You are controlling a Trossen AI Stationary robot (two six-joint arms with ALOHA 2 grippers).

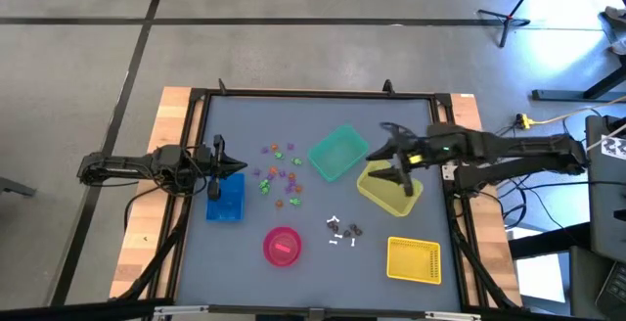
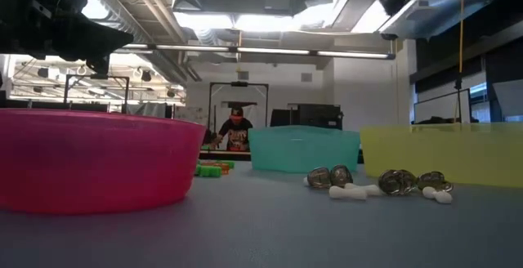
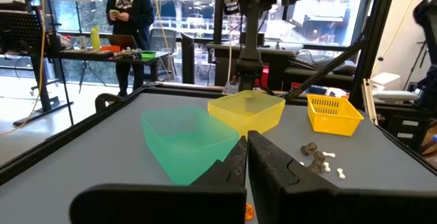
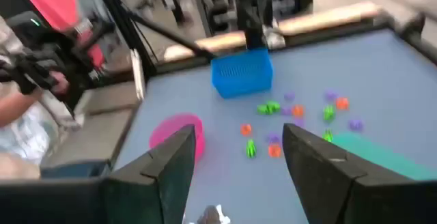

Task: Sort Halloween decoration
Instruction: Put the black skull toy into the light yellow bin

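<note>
The Halloween decoration lies loose on the grey table. Purple, orange and green trinkets (image 1: 279,174) (image 4: 287,118) are scattered between the blue bin (image 1: 225,200) and the green bin (image 1: 337,153). Dark grey and white ones (image 1: 342,230) (image 2: 376,183) lie nearer the front. My right gripper (image 1: 388,153) (image 4: 235,173) is open and empty, raised over the gap between the green bin and the yellow bin (image 1: 388,188). My left gripper (image 1: 220,160) (image 3: 247,157) is shut on nothing, level, at the table's left above the blue bin's far edge.
A pink round bowl (image 1: 282,246) (image 2: 90,158) stands near the front edge. A yellow mesh basket (image 1: 413,259) sits at the front right. A black frame rails the table (image 1: 313,94). A person (image 3: 130,19) stands in the room beyond the table.
</note>
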